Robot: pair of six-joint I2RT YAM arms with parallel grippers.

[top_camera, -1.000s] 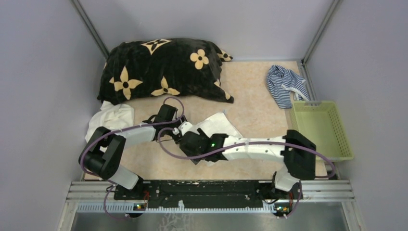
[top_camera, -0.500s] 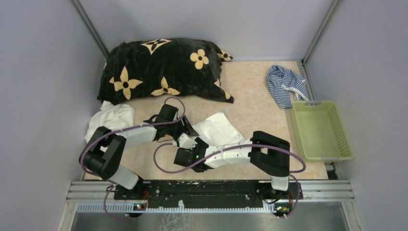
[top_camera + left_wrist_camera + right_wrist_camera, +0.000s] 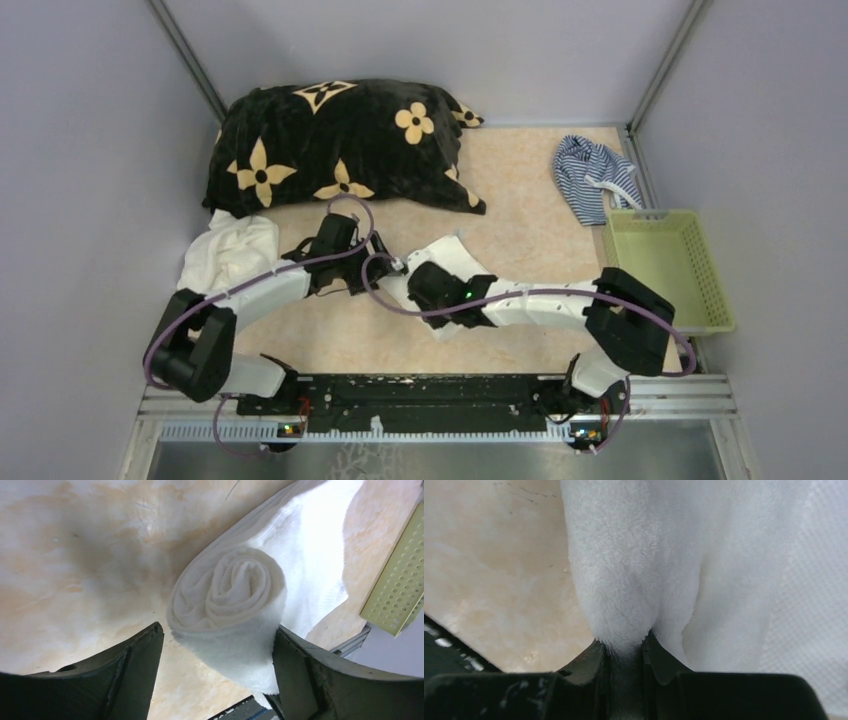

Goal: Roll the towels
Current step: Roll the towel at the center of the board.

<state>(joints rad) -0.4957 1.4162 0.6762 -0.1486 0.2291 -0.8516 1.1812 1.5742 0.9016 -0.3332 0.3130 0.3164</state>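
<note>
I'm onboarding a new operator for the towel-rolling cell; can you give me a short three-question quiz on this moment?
1. True or false: the right gripper has its jaws pinched on a fold of the white towel.
2. Multiple choice: the rolled end of the towel seen from the left wrist sits
A. inside the green basket
B. between the open jaws of the left gripper
C. on the black pillow
3. Short answer: which garment lies just beyond the basket's far end?

Key: 1 true; 2 B; 3 the blue-and-white striped garment.
</note>
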